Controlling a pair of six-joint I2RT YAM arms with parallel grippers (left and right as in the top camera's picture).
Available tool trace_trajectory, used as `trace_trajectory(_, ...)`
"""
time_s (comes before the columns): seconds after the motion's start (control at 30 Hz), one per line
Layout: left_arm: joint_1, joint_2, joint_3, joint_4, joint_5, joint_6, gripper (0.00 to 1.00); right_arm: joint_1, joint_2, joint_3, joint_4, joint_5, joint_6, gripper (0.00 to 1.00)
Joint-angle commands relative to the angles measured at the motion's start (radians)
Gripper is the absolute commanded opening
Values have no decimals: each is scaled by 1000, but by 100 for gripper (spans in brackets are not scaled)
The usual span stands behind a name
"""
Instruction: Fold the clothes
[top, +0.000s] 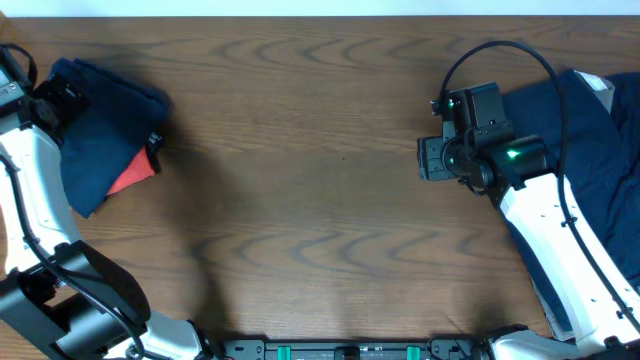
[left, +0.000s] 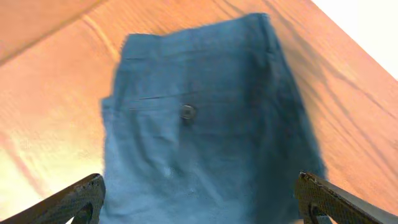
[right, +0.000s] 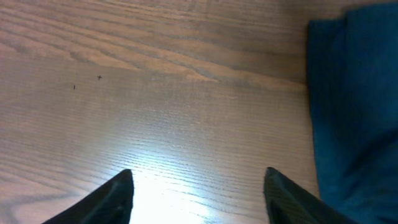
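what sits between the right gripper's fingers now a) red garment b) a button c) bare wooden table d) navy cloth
c: the right wrist view shows the right gripper open over bare table, the navy cloth lying off to the side.

The clothes (top: 600, 150) at right run past the overhead view's edge.

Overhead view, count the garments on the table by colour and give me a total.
Navy: 2, the folded navy garment at the left and the spread navy garment at the right
Red: 1, the red garment peeking out at the folded one's edge
Total: 3
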Motion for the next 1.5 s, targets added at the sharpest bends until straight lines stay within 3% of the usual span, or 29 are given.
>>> trace_trajectory(0.0, -46, -1, -22, -1, 104, -13, 99, -8, 9, 6, 16, -11, -5, 69)
trace_trajectory(0.23, -275, 9, -50, -3, 105, -3, 98, -9, 82, 6, 79, -65, 50, 77)
trace_trajectory(0.37, -453, 38, -50, -39, 105, 17, 98, -13, 128, 6, 124, -80, 79, 89)
trace_trajectory(0.63, -703, 98, -50, -271, 105, 42, 98, -137, 145, 6, 93, -91, 59, 99)
trace_trajectory(0.87, -727, 85, -50, -626, 105, 42, 98, -309, 145, 6, -116, -101, 1, 99)
trace_trajectory(1.1, -729, 71, -51, -814, 105, 41, 98, -384, 138, 5, -282, -132, 2, 99)
trace_trajectory(1.3, -754, -79, -115, -770, 105, 40, 98, -380, 14, -54, -249, -133, -1, 99)
trace_trajectory(1.47, -790, -361, -270, -617, 105, 40, 98, -375, -219, -193, -122, -140, -1, 99)
